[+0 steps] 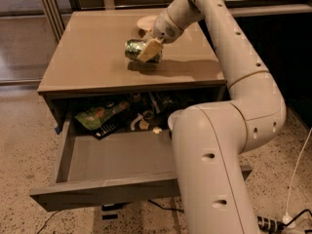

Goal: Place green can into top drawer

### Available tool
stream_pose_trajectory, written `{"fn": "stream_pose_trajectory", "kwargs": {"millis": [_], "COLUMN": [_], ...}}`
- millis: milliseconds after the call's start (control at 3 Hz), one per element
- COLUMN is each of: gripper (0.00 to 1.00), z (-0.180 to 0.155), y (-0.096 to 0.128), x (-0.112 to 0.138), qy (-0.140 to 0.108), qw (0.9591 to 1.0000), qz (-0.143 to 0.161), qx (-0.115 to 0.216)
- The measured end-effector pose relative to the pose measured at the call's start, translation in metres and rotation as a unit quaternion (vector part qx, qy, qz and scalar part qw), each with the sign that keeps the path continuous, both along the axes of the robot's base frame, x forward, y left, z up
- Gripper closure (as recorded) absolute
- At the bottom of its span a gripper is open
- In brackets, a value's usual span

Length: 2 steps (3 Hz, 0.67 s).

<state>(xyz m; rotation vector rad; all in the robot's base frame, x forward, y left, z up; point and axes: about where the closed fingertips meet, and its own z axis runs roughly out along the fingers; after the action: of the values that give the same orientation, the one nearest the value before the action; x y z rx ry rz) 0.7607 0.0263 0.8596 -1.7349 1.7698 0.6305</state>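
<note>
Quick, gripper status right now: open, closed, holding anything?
Gripper: closed on the can, over the cabinet top.

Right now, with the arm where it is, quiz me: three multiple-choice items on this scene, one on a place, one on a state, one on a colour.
1. Where is the green can?
A. just over the tan cabinet top
B. on a chair
C. on the floor

2. How does the top drawer stand?
A. shut
B. taken right out
C. pulled open

3. What colour is the crinkled snack bag at its back?
A. red
B. green
C. blue

Answers:
1. A, the can is held on its side just over the cabinet top, in the gripper.
2. C, its grey floor shows out in front of the cabinet.
3. B, the bag shows plainly green.
</note>
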Motion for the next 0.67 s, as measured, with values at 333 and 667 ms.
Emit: {"fn": "stream_pose_trajectory", "kwargs": {"millis": [333, 667], "gripper": [1.0, 1.0], "z": [0.015, 0.023], "y": [-0.035, -0.076], "x": [-0.008, -0.023], "qy": [-0.003, -0.003], "qw": [0.9997, 0.9987], "qz": [-0.024, -0.052], "qx": [0.002, 0.003]}}
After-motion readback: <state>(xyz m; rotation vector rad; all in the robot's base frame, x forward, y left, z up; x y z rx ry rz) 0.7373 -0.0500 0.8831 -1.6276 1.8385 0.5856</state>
